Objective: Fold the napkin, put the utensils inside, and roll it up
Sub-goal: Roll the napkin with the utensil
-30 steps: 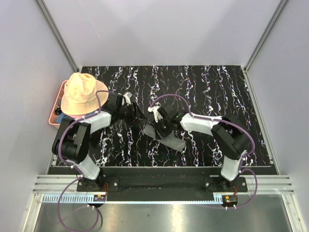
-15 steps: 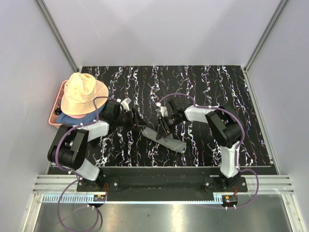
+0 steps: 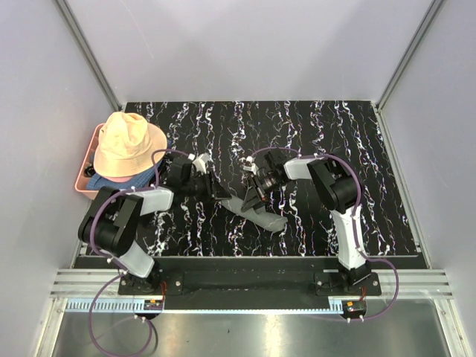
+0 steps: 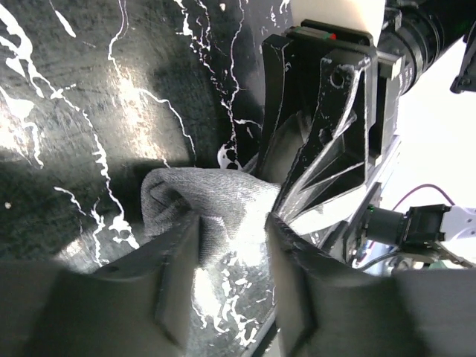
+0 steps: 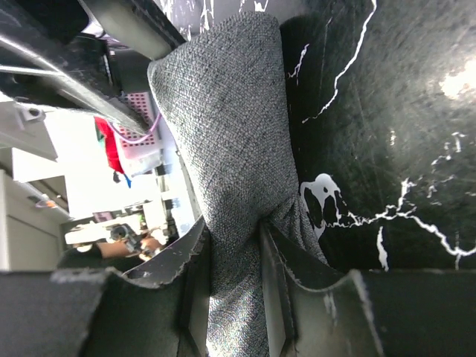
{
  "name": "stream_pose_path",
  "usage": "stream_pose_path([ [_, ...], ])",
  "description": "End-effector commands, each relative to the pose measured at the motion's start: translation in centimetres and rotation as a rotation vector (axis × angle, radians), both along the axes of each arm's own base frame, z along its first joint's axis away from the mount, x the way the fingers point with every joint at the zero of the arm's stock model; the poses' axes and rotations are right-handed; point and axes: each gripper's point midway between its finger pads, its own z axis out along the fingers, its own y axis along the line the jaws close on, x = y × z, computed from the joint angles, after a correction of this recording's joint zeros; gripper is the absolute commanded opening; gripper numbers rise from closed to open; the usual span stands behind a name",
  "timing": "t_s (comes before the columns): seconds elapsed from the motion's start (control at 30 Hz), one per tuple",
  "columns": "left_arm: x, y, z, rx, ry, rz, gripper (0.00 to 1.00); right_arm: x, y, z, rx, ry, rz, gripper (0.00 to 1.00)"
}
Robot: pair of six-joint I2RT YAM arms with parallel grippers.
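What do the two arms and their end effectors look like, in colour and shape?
The left arm and right arm have black joints and white-grey shells, with a purple cable looping along each. The left end effector and right end effector have dark matte fingers.

Left arm (image 3: 111, 223) and right arm (image 3: 346, 199): black joint housings alternate with white link covers. A purple cable (image 3: 262, 150) loops along each arm. Black base plates (image 3: 141, 282) sit at 6 o'clock on the table. Fingers (image 4: 175, 290) are dark grey, moulded, matte.
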Motion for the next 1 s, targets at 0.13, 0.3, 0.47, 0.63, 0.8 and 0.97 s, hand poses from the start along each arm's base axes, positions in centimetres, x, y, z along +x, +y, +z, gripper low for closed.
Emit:
stream_pose_path([
  [0.13,0.7,-0.7,-0.2,-0.013,0.012,-0.013,0.0,2.8,0.2,1.1,-0.031,-0.088,-0.041,0.47],
  [0.3,1.9,-0.6,-0.4,0.021,0.049,0.02,0.0,6.0,-0.9,3.5,-0.181,-0.313,-0.142,0.67],
  [0.47,2.4,-0.6,-0.8,0.021,0.112,0.041,0.0,7.2,-2.3,5.9,-0.325,-0.558,-0.217,0.73],
  [0.63,3.0,-0.4,-1.2,0.028,0.149,0.055,0.0,6.0,-2.7,5.0,-0.569,-0.859,-0.191,0.73],
  [0.8,3.6,-0.3,-1.3,0.023,0.164,0.058,0.0,3.5,-0.9,5.6,-0.638,-1.068,-0.152,0.7],
  [0.97,3.9,0.0,-1.6,0.027,0.174,0.065,0.0,1.6,0.0,4.5,-0.628,-1.099,-0.084,0.65],
])
